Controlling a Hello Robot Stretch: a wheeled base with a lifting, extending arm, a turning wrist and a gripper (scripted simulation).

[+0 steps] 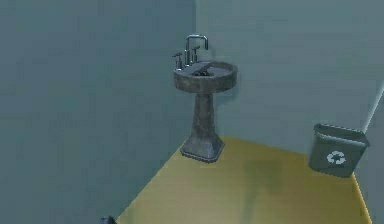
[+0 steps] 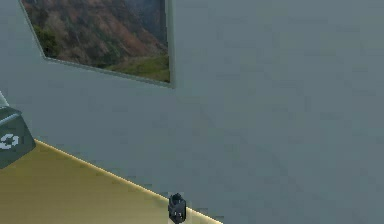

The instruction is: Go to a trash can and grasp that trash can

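One trash can (image 1: 339,150) stood well right of the sink (image 1: 205,78), calling for a square turn toward it before reaching; the state of the gripper (image 2: 177,208) could not be told.

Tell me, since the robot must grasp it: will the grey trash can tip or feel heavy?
Probably light: the trash can looks like a thin-walled open bin. Its flared rim may offer an edge to grip, though smooth sides could slip. Pushed, it might slide on the yellow floor.
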